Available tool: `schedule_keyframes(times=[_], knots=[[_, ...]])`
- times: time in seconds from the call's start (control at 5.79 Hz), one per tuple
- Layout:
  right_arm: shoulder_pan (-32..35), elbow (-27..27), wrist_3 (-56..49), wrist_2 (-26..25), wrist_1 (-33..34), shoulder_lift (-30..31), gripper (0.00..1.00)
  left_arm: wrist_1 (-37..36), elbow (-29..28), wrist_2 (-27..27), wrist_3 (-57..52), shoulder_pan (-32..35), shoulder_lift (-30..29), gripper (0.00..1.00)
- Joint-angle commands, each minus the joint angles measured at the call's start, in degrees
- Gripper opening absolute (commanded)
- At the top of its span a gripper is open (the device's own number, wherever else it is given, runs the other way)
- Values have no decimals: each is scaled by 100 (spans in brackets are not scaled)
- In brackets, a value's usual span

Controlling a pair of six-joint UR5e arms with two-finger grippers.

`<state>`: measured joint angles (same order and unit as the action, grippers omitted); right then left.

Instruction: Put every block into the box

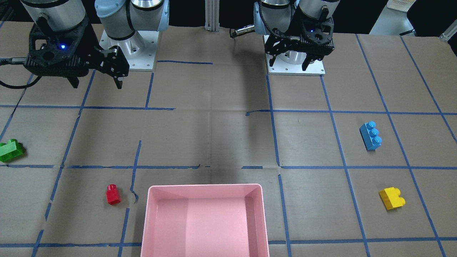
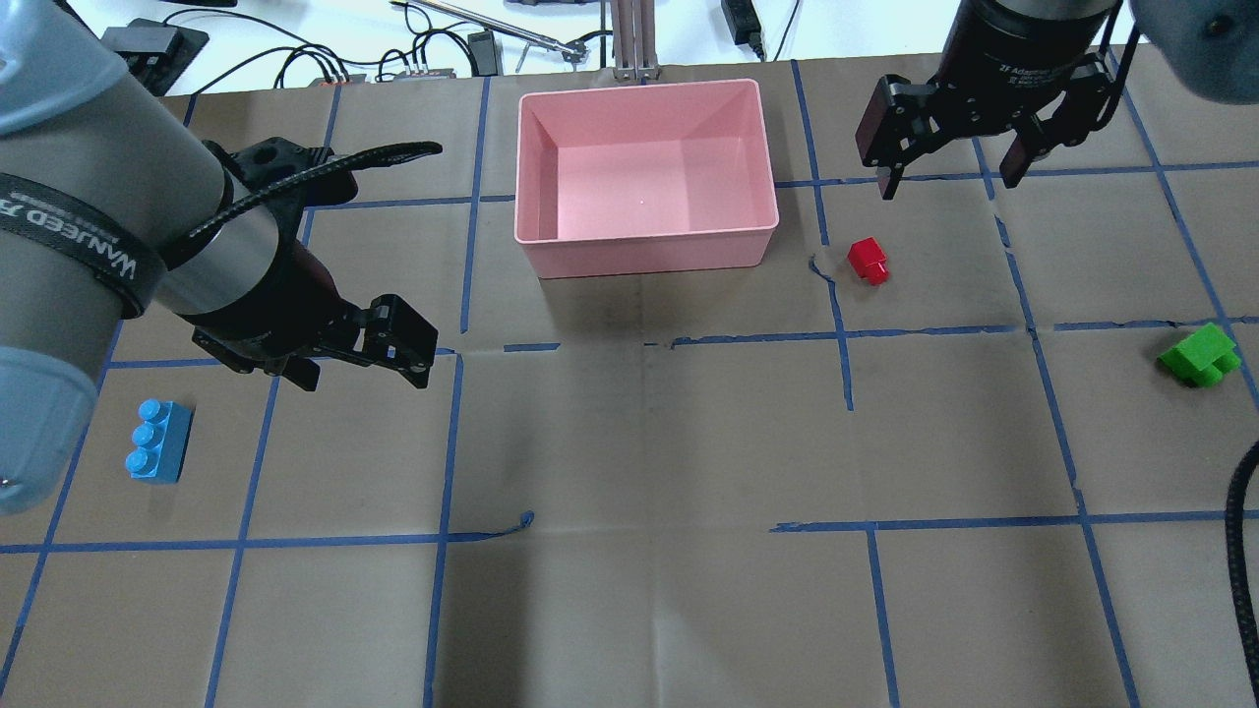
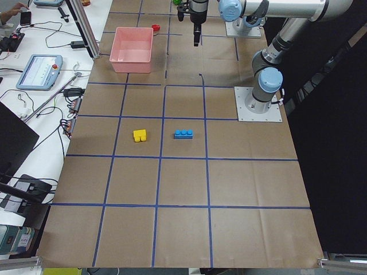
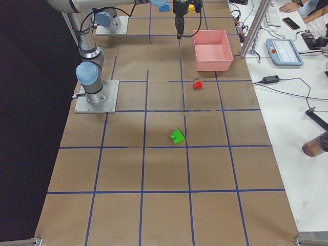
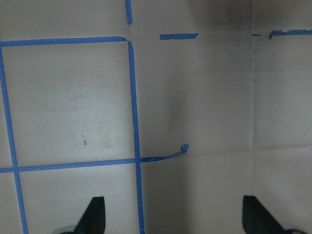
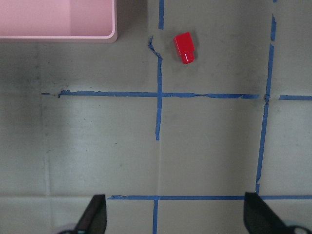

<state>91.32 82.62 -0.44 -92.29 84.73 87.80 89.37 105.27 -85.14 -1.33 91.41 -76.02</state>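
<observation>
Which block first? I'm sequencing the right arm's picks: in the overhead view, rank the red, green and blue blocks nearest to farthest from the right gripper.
From the right gripper:
1. red block, just below it in the view.
2. green block, out toward the right edge.
3. blue block, far across on the left side.

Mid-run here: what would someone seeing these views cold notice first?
The large shallow pink plastic tray sits at the far edge of the table, holding no block. Four studded toy bricks lie scattered outside it: the small red brick close on the robot's right, the green brick farther right, the long blue brick and yellow brick on the left. The left tool and right tool hang open, holding nothing.
</observation>
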Motion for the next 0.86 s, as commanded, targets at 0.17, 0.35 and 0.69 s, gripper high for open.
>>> schedule_keyframes(times=[0.17, 0.35, 0.69], knots=[[0, 0, 0, 0, 0, 0, 100, 46, -102, 6, 19, 0, -18, 100], [0, 0, 0, 0, 0, 0, 100, 37, -95, 15, 36, 0, -9, 100], [0, 0, 0, 0, 0, 0, 100, 28, 11, -90, -7, 9, 44, 100]])
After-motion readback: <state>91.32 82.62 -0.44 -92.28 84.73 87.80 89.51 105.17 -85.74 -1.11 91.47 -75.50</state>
